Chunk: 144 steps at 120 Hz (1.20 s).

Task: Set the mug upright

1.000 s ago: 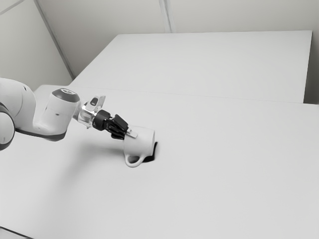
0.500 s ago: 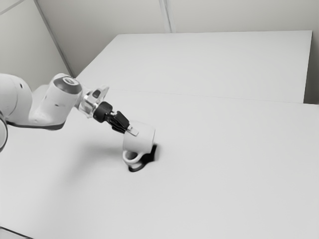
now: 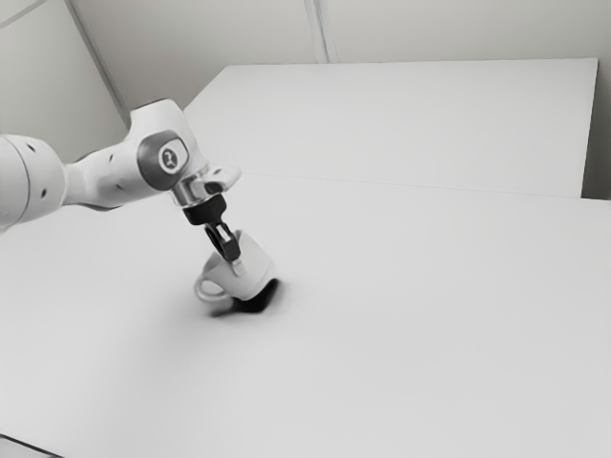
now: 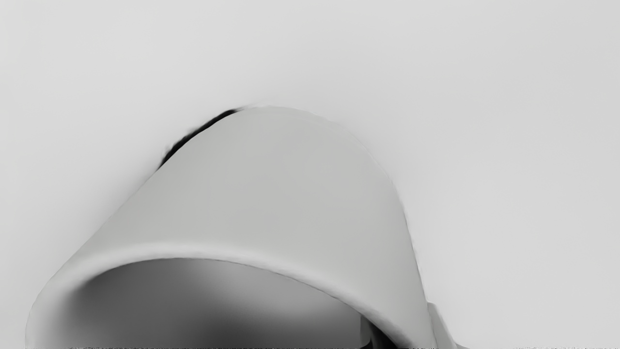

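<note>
White ceramic mug (image 3: 252, 277) sits tilted over the pale, smooth bench (image 3: 430, 324), its mouth turned up and toward the exterior view's left, base down toward the right. Black two-finger pincer (image 3: 234, 262) is closed on the mug's wall at the rim (image 4: 193, 249): wrist view puts one fingertip (image 4: 365, 334) inside the mouth and the other (image 4: 440, 324) against the outer face. Likely reason for this hold: a pinched wall lets the mug turn with the wrist, and the base stays free to meet the bench.

Dark shadow (image 3: 250, 305) lies directly under the mug; whether the base edge touches down, I cannot say for certain.

Surroundings: the loop handle (image 3: 203, 290) juts toward the exterior view's left, over the bench. Judged the likeliest snag if the mug sinks too low while tilted. Pale walls rise well behind.

Not upright yet. Next, presumably: level the base, seat it flat, then release.
</note>
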Available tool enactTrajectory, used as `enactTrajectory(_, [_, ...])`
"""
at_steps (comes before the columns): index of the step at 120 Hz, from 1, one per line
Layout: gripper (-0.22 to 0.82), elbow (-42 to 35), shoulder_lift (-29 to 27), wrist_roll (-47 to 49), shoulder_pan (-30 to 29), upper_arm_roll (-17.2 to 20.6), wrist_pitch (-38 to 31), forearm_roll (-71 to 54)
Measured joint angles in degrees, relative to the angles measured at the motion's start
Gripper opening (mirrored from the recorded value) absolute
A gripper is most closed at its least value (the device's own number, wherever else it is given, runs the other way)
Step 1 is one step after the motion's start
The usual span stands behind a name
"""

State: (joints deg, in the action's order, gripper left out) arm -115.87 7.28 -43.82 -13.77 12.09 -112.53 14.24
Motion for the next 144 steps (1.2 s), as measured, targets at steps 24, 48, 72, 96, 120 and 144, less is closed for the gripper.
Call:
enactTrajectory(24, [-0.13,-2.07,-0.55,4.57,0.75,1.80,-5.35,-8.89])
enactTrajectory(48, [-0.13,-6.02,-2.98,8.42,1.28,3.58,-9.70,-13.25])
enactTrajectory(72, [0.00,-6.80,-2.89,11.15,0.64,3.69,-11.95,-14.07])
enactTrajectory(96, [0.36,-6.84,-2.71,12.95,0.74,3.73,-12.56,-14.06])
enactTrajectory(120, [0.51,-6.85,-2.79,14.24,0.71,3.73,-12.78,-14.06])
enactTrajectory(144, [0.57,-6.44,-4.41,17.71,0.73,3.87,-11.92,-13.87])
